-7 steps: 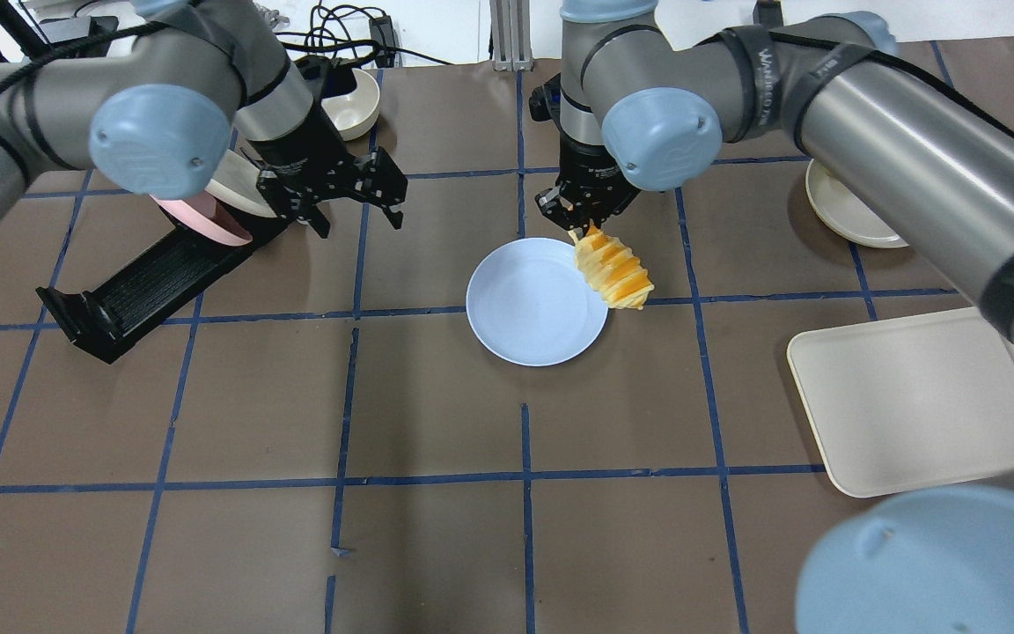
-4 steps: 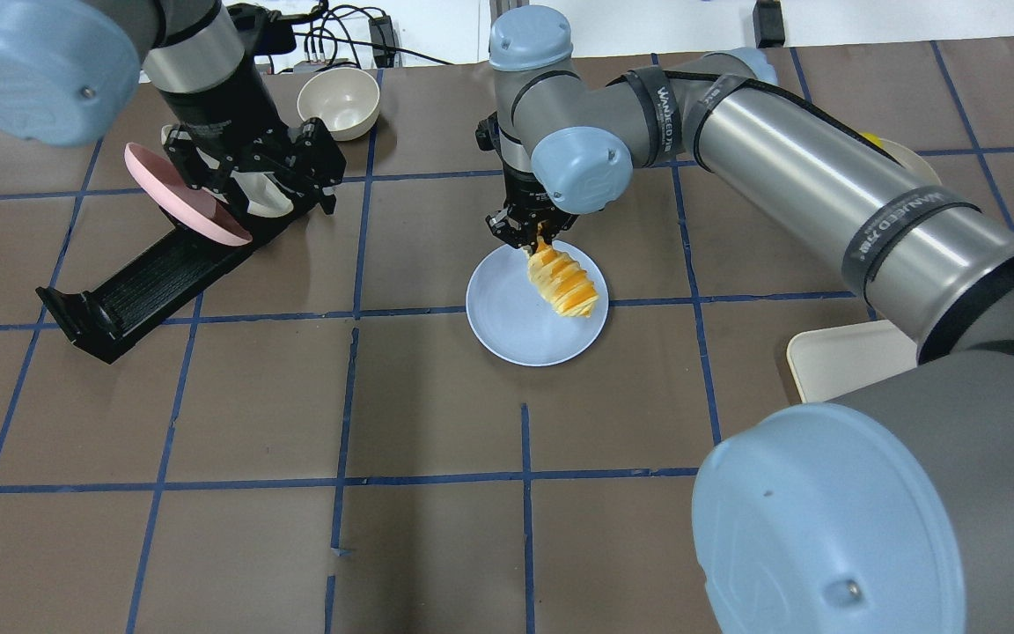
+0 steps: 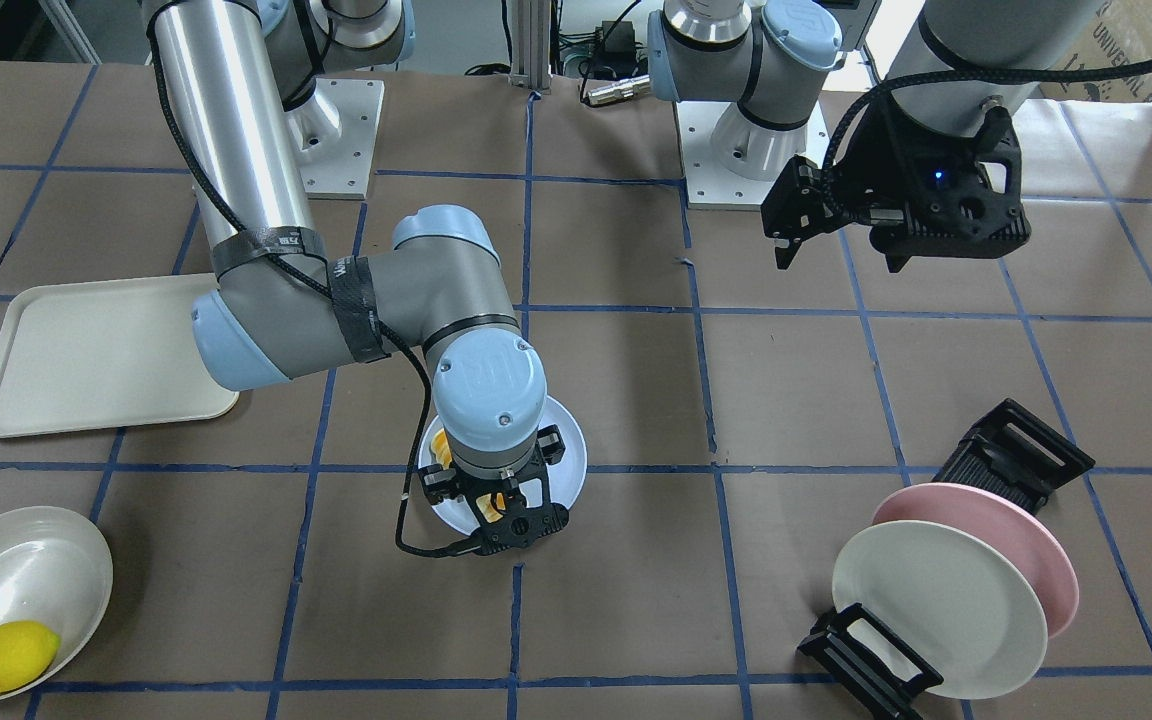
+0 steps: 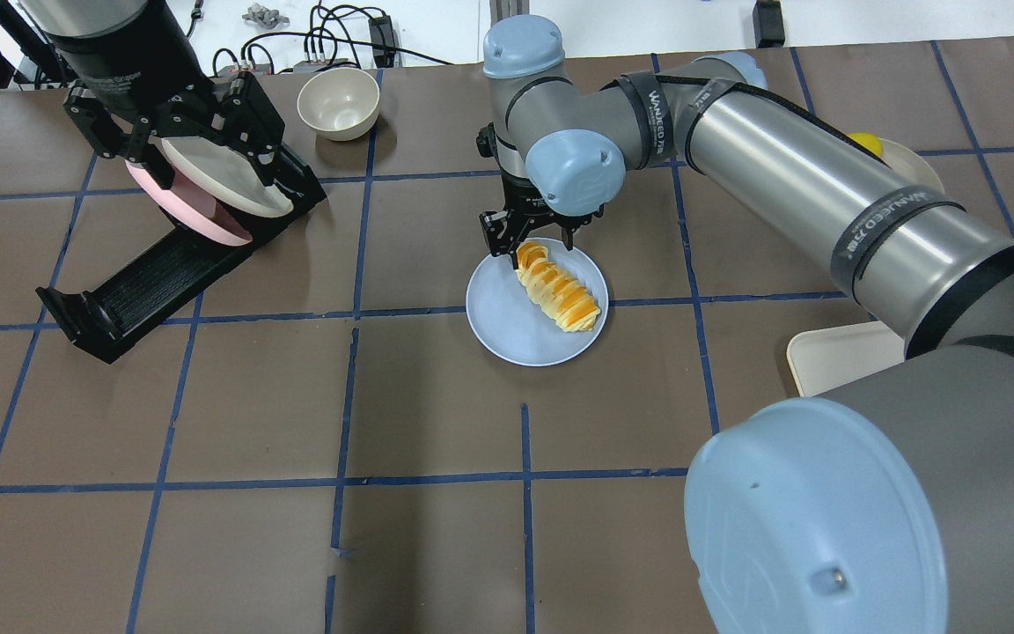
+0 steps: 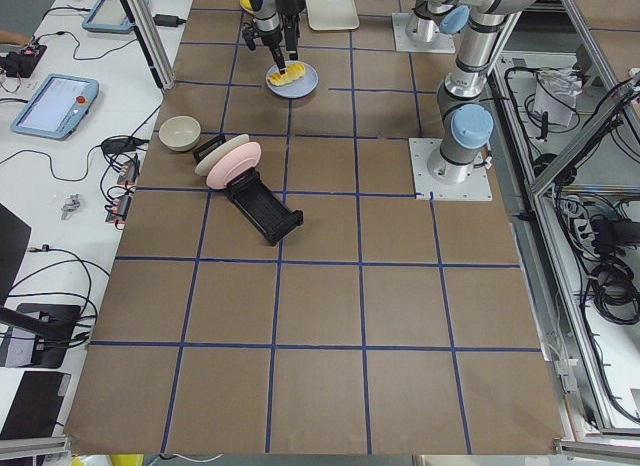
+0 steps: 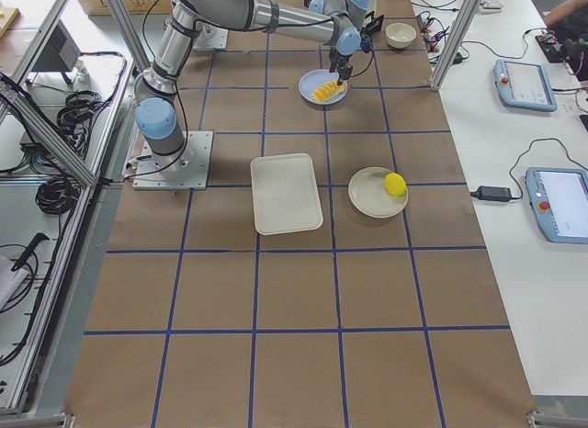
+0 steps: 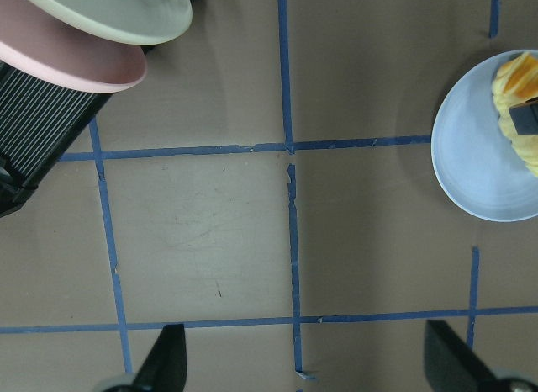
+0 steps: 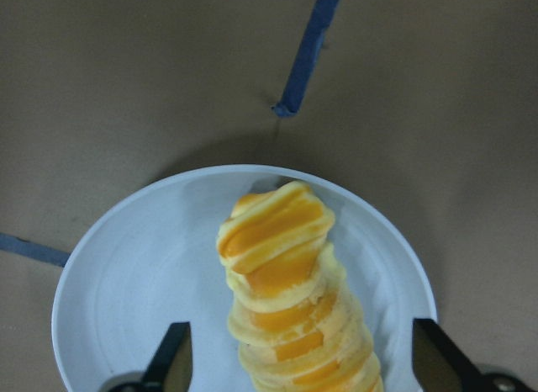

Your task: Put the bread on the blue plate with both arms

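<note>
Above the blue plate [image 4: 507, 321], right tool [image 4: 529, 240] spread wide, clear of bread [image 4: 562, 292].

Bread [image 3: 443, 450] mostly hidden behind right gripper [image 3: 499, 504] in front-facing view.

The blue plate [image 4: 496, 310] sits mid-surface. The bread [image 4: 558, 286] lies along its right half, and its left half is bare. The right arm [image 4: 789, 189] slants in over the right side of the surface [image 4: 419, 405]. Its jaws stand spread on either side of the bread's far end, over the plate's far edge.

Broad brown surface separates the plate from the black rack [image 4: 133, 286] at far left, which holds a pink plate [image 3: 1026, 530] and a cream plate [image 3: 936, 600]. The jaws of the left arm [image 3: 976, 45] hang spread, high up near that rack. A tray [image 4: 841, 357] lies under the right arm.
</note>
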`<move>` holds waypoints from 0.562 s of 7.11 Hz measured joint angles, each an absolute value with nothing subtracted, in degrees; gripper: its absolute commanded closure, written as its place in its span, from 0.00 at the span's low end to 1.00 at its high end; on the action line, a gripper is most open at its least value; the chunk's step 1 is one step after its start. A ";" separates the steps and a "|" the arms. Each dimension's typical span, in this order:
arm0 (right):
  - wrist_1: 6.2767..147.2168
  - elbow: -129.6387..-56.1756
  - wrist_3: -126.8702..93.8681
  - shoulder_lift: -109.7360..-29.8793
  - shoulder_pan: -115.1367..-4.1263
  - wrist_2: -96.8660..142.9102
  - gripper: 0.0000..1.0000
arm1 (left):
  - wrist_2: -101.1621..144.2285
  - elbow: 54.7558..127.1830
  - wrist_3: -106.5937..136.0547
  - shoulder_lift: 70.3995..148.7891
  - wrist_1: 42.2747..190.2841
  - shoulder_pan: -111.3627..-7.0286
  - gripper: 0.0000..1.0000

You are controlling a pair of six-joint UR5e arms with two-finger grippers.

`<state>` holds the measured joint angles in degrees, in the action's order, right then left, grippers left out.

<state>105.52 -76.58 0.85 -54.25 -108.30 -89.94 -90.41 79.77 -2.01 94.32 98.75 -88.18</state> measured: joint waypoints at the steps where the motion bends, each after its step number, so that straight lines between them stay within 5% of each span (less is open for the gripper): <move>1: 105.54 -76.59 0.86 -55.73 -107.41 -90.00 0.00 | -90.47 80.74 -1.73 93.77 98.26 -88.02 0.00; 4: 104.48 -79.61 1.02 -65.35 -100.54 -90.61 0.00 | -90.55 83.10 -1.04 93.69 96.76 -88.02 0.00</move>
<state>104.48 -79.61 1.02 -65.35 -100.54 -90.61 -90.55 83.10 -1.04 93.69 96.76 -88.02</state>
